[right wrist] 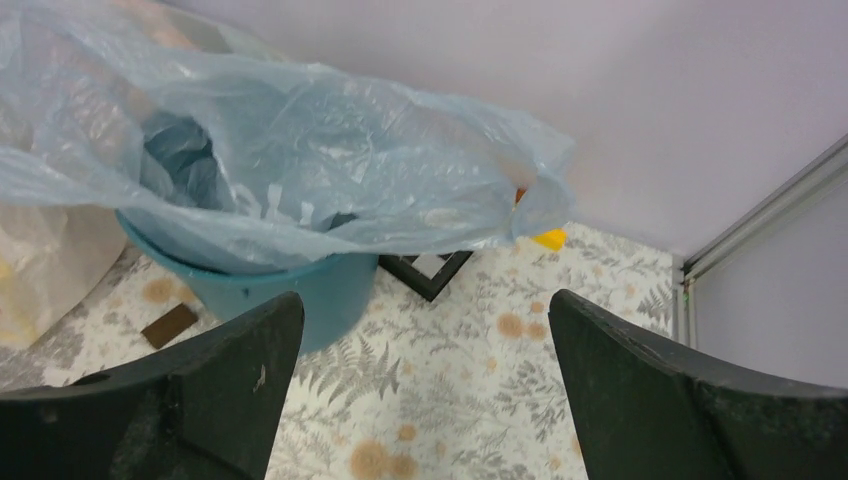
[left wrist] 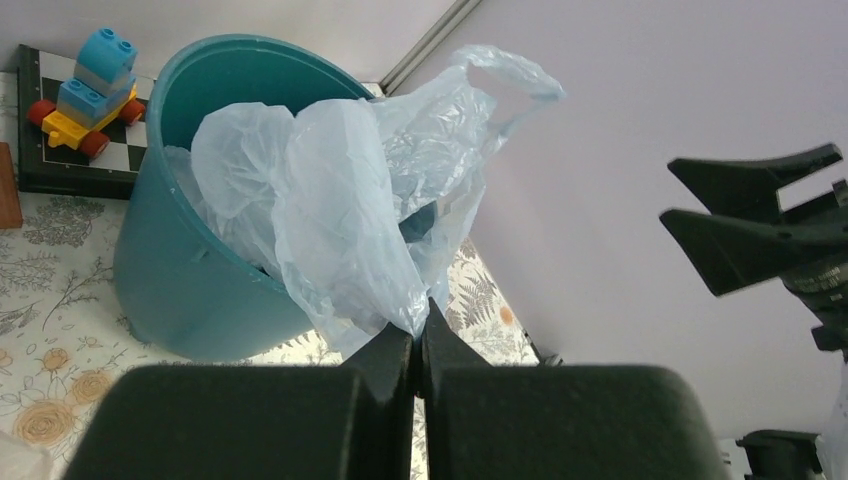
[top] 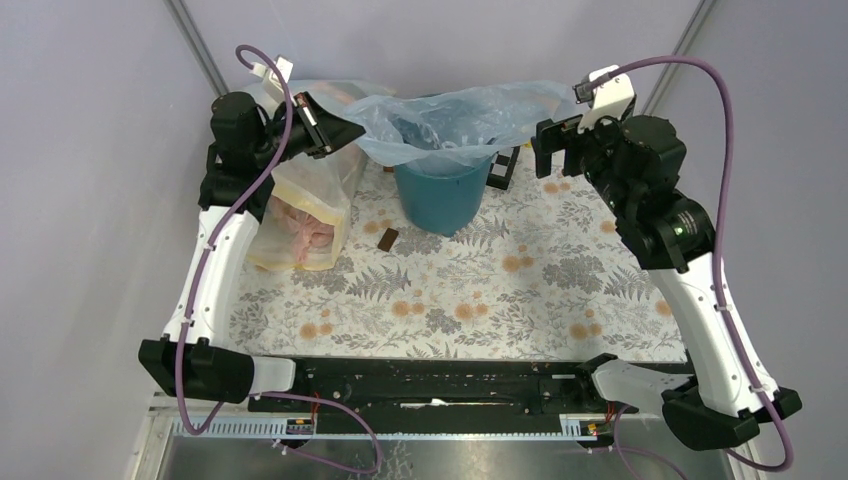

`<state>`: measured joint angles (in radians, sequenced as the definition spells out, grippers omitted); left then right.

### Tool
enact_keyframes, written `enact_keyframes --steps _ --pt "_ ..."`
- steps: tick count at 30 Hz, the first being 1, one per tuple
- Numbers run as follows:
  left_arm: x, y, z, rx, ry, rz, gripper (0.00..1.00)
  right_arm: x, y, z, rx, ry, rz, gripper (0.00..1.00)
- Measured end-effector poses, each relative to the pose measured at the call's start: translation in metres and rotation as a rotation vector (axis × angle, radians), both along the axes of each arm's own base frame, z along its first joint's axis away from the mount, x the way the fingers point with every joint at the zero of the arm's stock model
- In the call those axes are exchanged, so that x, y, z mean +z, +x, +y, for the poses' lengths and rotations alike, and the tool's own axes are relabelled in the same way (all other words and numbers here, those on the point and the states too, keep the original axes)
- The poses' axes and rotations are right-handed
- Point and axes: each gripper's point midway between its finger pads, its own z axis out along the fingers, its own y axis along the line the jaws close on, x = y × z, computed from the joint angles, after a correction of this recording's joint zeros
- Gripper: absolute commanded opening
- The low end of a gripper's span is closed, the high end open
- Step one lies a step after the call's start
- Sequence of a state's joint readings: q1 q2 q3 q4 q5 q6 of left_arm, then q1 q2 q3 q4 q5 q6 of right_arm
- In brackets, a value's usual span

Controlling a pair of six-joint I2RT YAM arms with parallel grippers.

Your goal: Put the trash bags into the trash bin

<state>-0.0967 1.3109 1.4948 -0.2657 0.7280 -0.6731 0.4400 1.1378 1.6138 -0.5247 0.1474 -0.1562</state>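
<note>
Left gripper is pinched shut on the thin, pale blue translucent plastic bag, draped over the round teal plastic bin near the table's far edge — right gripper gapes empty. One-sided pulling could tip the bin — or drag the film out.

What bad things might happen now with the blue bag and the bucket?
1. Only the left jaws pinch the trash bag, and just by a thin corner. The right jaws are open and hold nothing, so the film might slip free or tear.
2. Much of the bag hangs over the rim of the trash bin rather than inside it, so it may slide off outside.
3. A tug on the bag might tip the bin toward the left jaws.
</note>
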Motion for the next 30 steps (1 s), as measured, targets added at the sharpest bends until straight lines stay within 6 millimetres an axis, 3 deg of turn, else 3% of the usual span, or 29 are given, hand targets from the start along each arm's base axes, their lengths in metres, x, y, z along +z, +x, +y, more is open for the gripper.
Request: enact_keyframes --steps 4,11,14,18,22,26,30 --pt "0.002 -0.005 -0.002 -0.022 0.008 -0.016 0.0 0.002 0.02 -0.001 -0.039 -0.03 -0.023 1.0" --pt "-0.001 -0.021 0.0 -0.031 0.033 -0.037 0.0 -0.023 0.082 0.014 -0.089 -0.093 0.097 1.0" --pt "-0.007 -0.026 0.001 -0.031 0.037 -0.03 0.0 -0.021 0.106 0.013 -0.101 -0.074 0.131 1.0" --pt "-0.015 -0.028 0.001 -0.032 0.043 -0.013 0.0 -0.016 0.132 -0.004 -0.147 -0.046 0.148 1.0" --pt "-0.019 -0.028 0.001 -0.032 0.049 -0.001 0.0 -0.029 0.147 -0.032 -0.196 -0.037 0.195 0.97" --pt "-0.021 -0.028 0.002 -0.032 0.053 0.005 0.0 -0.044 0.159 -0.044 -0.184 -0.01 0.243 0.7" --pt "-0.023 -0.027 0.003 -0.023 0.06 0.009 0.0 -0.057 0.165 -0.039 -0.142 0.021 0.285 0.19"
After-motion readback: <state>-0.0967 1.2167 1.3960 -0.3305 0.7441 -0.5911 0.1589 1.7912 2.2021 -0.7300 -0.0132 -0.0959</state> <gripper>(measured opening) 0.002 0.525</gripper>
